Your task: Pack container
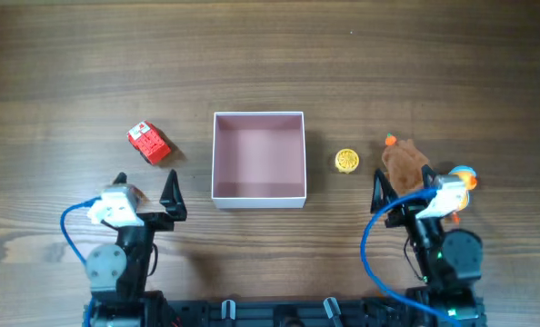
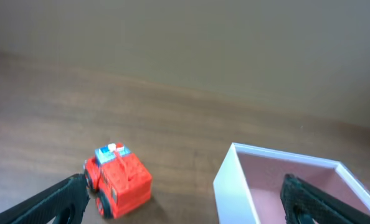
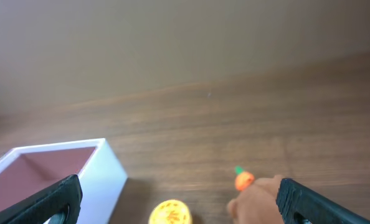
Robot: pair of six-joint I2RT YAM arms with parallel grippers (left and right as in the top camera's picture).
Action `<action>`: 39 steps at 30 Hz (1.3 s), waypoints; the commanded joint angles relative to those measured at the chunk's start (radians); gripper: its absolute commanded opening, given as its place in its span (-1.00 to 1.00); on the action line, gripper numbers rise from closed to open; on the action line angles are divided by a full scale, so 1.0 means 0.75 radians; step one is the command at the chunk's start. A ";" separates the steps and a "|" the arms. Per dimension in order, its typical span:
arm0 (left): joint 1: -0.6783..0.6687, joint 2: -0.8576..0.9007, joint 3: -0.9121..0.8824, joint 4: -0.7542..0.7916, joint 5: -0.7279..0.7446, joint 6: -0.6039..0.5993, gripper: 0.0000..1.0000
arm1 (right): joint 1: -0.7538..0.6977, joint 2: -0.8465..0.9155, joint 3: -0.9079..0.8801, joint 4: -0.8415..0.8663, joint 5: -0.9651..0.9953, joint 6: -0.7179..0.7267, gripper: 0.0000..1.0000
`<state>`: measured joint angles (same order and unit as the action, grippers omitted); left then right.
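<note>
The container (image 1: 258,196), a square white-walled box with a dusty pink inside, sits open and empty at the table's middle; it also shows in the left wrist view (image 2: 235,183) and the right wrist view (image 3: 107,171). A red toy fire truck (image 1: 149,143) lies to its left, also in the left wrist view (image 2: 118,180). A small yellow round toy (image 1: 346,161) lies to its right, also in the right wrist view (image 3: 170,213). A brown plush toy with an orange carrot (image 1: 405,162) lies further right (image 3: 253,198). My left gripper (image 1: 145,189) is open and empty, near the truck. My right gripper (image 1: 403,186) is open and empty, at the plush.
A small orange and blue toy (image 1: 465,176) lies by the right wrist. The wooden table (image 1: 270,54) stretches bare behind the container. Blue cables loop from both arms at the front edge.
</note>
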<state>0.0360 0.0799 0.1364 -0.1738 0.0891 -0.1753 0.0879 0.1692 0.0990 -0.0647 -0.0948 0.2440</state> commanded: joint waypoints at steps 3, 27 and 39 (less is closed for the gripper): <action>0.010 0.419 0.477 -0.149 0.025 -0.022 1.00 | -0.006 0.421 0.391 -0.123 -0.137 0.018 1.00; 0.046 2.171 1.888 -1.442 -0.075 -0.410 1.00 | -0.006 1.396 1.430 -1.367 -0.210 -0.185 1.00; 0.046 2.612 1.886 -1.314 -0.075 -0.406 1.00 | -0.006 1.410 1.430 -1.363 -0.209 -0.186 1.00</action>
<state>0.0658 1.9934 1.5417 -1.1614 0.0463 -0.4625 0.0879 1.2259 1.1484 -1.0878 -0.2615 0.1104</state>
